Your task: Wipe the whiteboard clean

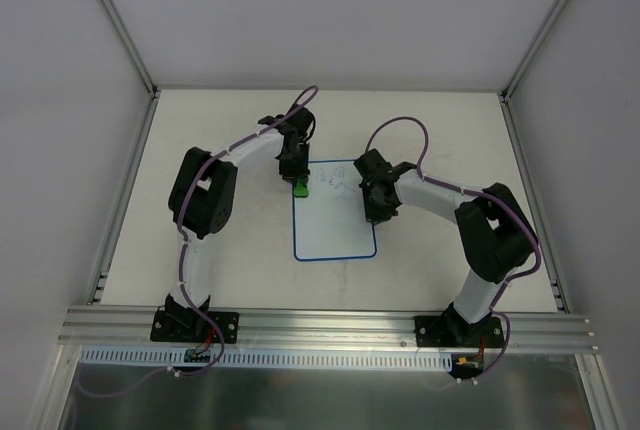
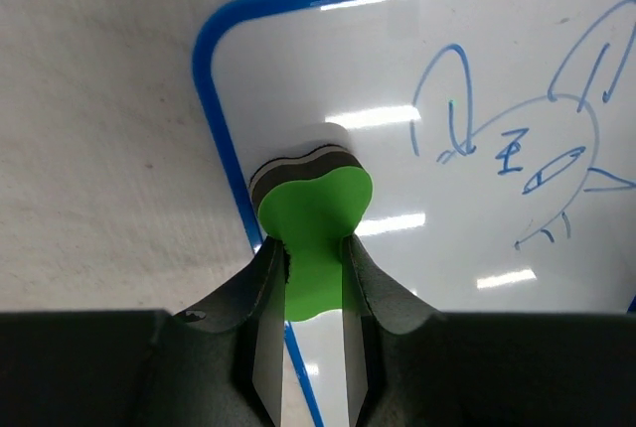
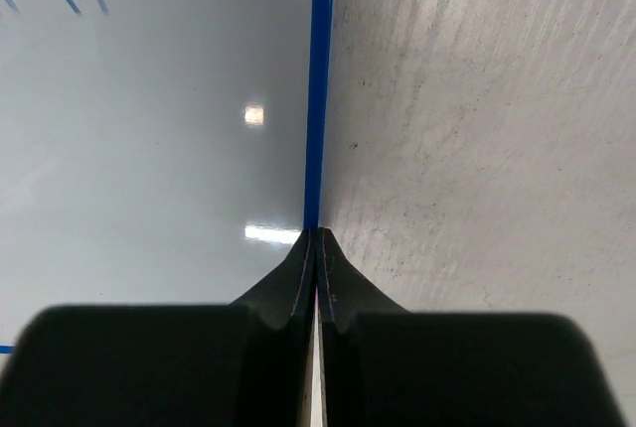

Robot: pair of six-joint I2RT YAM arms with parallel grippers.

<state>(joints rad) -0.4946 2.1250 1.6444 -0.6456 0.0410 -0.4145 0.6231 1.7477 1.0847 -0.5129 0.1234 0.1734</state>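
Note:
The whiteboard [image 1: 334, 225] lies flat mid-table, white with a thin blue rim, and a blue line drawing of a long-eared face [image 2: 517, 139] sits near its far end. My left gripper [image 1: 299, 182] is shut on a green bone-shaped eraser [image 2: 314, 216], whose dark felt edge rests on the whiteboard [image 2: 397, 70] just inside its left rim, left of the drawing. At the board's right edge my right gripper [image 1: 379, 212] is shut with nothing in it. Its closed tips [image 3: 316, 238] press down on the blue rim [image 3: 320, 89].
The pale tabletop [image 1: 220, 150] surrounds the board on all sides. White enclosure walls and metal frame posts [image 1: 115, 20] border the table. An aluminium rail [image 1: 330, 325] carries both arm bases at the near edge.

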